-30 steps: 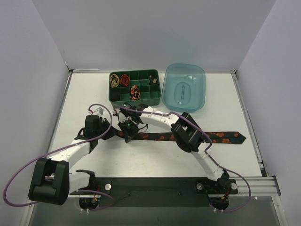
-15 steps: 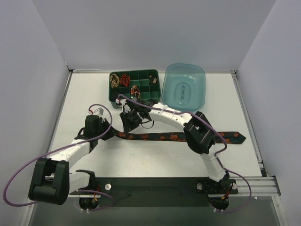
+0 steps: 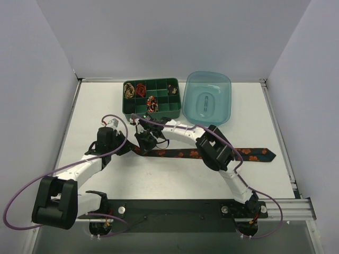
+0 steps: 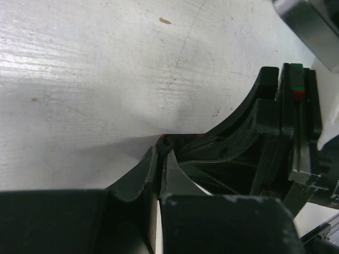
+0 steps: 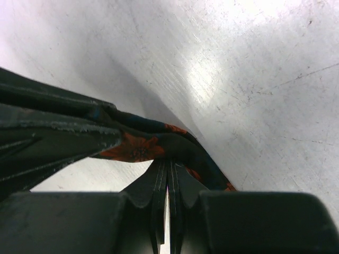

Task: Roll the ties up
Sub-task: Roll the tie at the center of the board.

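Green divided box (image 3: 169, 112), clear blue lid (image 3: 207, 98) beside it, white table (image 3: 95, 106)

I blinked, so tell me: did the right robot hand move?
Yes. The right gripper went toward the green tray, then pulled back away from it.

Probably a lab test cell: plain walls (image 3: 175, 37) enclose a white table (image 3: 175, 180).

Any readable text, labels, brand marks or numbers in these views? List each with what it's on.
None readable in any view.
Blue plastic container: raised oval in its middle, no characters legible.
Green divider tray and flowered tie: no print or label visible.
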`<act>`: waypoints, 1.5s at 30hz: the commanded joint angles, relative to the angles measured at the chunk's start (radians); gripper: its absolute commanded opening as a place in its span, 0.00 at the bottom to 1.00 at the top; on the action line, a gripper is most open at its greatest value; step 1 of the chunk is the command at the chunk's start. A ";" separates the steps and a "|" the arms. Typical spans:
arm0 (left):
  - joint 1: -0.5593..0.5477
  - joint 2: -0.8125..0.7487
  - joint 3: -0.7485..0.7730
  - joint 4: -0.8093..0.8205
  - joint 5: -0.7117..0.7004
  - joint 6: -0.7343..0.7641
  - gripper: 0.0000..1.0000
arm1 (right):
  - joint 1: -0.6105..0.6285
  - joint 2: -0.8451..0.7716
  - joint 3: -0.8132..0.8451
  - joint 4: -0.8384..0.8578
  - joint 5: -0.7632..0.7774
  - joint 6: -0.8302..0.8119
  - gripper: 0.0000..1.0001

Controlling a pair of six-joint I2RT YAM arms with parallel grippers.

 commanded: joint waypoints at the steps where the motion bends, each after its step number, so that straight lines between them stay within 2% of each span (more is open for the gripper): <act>1: -0.029 -0.009 0.052 0.037 0.014 -0.009 0.00 | 0.002 0.028 0.034 0.003 0.030 0.010 0.00; 6: -0.062 -0.011 0.051 0.081 0.016 -0.046 0.00 | -0.019 0.041 0.026 0.022 -0.023 0.046 0.00; 15: -0.139 0.006 0.023 0.202 -0.017 -0.106 0.00 | -0.096 -0.010 -0.100 0.157 -0.143 0.168 0.00; 29: -0.237 0.110 0.019 0.328 -0.072 -0.184 0.00 | -0.116 -0.024 -0.212 0.266 -0.240 0.274 0.00; 33: -0.242 0.100 0.031 0.308 -0.093 -0.167 0.00 | -0.116 -0.031 -0.213 0.269 -0.251 0.277 0.00; 45: -0.234 -0.017 0.052 0.074 -0.227 -0.091 0.00 | -0.161 -0.163 -0.195 0.212 -0.267 0.291 0.00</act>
